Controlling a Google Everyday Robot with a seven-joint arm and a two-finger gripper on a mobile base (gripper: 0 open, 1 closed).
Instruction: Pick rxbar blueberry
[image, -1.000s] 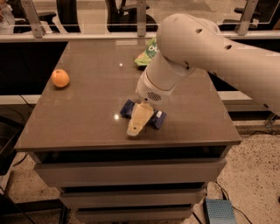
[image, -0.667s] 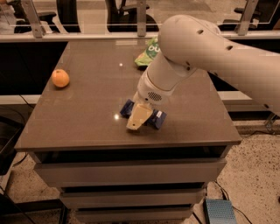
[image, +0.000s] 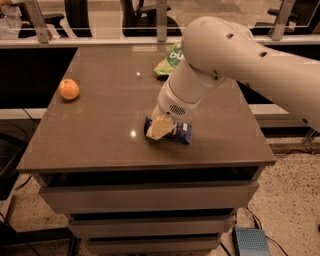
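The rxbar blueberry (image: 180, 132) is a small flat dark-blue bar with white lettering, lying on the brown table (image: 100, 135) near its front middle. My gripper (image: 160, 128) comes down from the big white arm at the upper right and sits right on the bar's left half, hiding that part. Only the bar's right end and a sliver of its left edge show.
An orange round fruit (image: 69, 89) lies at the table's left side. A green snack bag (image: 170, 60) lies at the back, partly behind my arm. The table's front edge runs well below the bar. A small blue box (image: 252, 242) sits on the floor at the right.
The gripper has sunk slightly onto the bar. The bar has turned and shifted slightly; the other objects have not moved.
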